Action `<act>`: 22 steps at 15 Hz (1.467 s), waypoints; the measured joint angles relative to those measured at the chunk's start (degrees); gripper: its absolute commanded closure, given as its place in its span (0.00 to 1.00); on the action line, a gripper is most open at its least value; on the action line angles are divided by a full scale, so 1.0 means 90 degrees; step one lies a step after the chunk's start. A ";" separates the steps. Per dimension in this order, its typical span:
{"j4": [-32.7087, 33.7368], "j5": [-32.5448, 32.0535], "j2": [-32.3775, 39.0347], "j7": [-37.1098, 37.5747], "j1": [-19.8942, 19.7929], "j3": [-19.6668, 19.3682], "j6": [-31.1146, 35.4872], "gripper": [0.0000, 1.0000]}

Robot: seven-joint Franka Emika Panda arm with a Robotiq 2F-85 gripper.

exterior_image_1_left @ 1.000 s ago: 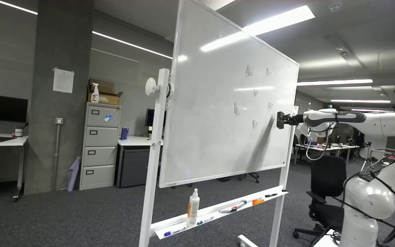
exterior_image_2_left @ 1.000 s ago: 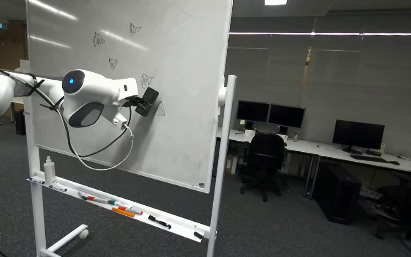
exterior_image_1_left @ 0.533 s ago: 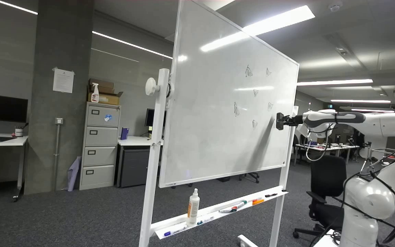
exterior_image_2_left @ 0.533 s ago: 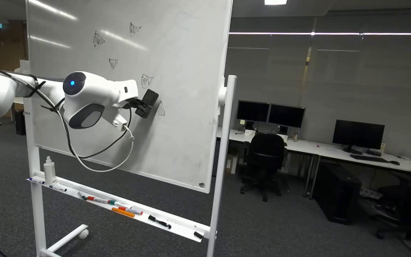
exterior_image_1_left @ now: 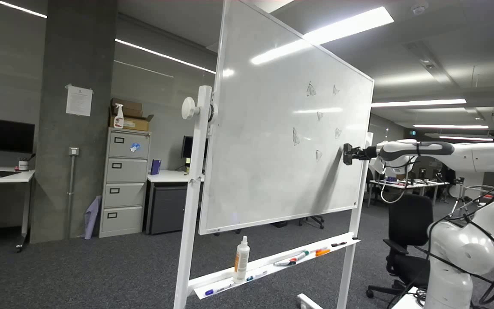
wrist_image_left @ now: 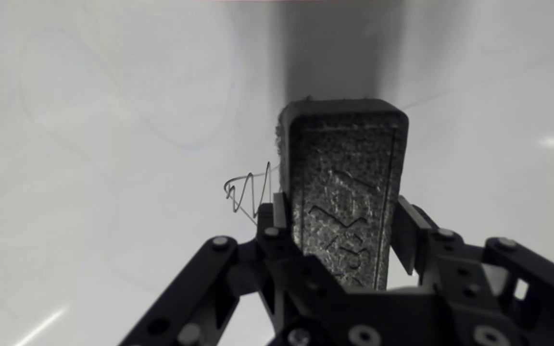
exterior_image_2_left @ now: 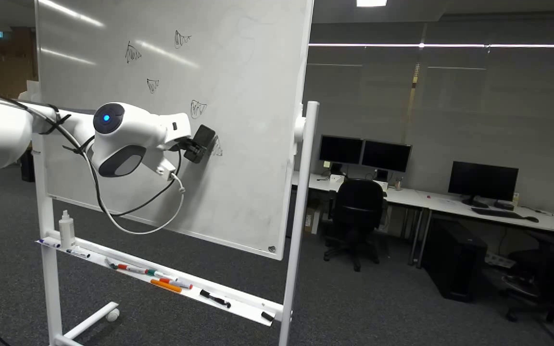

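Black, blocky, rough-textured eraser [wrist_image_left: 342, 158]: we're gripping its sides in the claw [wrist_image_left: 344, 223], glossy white whiteboard [wrist_image_left: 113, 240] ahead, black zigzag scribble [wrist_image_left: 250, 192] showing just beside. Contact we're not confirming; probably we should be squaring the eraser's face, pressing evenly.

No readable words are being shown, tbh. Lettering [wrist_image_left: 346, 230] is being carried by the black, rectangular, speckled block [wrist_image_left: 342, 192], but it's being lost in murk. Faint print [exterior_image_1_left: 79, 104] on the white, rectangular paper sheet [exterior_image_1_left: 79, 98] on the grey concrete pillar [exterior_image_1_left: 79, 47] is being shown way too small.
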 measured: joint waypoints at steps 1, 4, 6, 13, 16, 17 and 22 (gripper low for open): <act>0.0012 -0.0002 -0.0004 -0.0048 0.0092 -0.0076 0.0007 0.70; 0.0039 -0.0020 -0.0009 -0.0182 0.0355 -0.0295 0.0084 0.70; 0.0089 -0.0042 -0.0009 -0.0222 0.0510 -0.0422 0.0164 0.70; 0.0480 -0.0076 -0.0010 -0.0237 0.0930 -0.0774 0.0221 0.70; 0.0674 -0.0077 -0.0010 -0.0237 0.1062 -0.0938 0.0222 0.70; 0.0734 -0.0078 -0.0011 -0.0237 0.1108 -0.1003 0.0223 0.70; 0.1009 -0.0097 -0.0013 -0.0238 0.1383 -0.1404 0.0308 0.70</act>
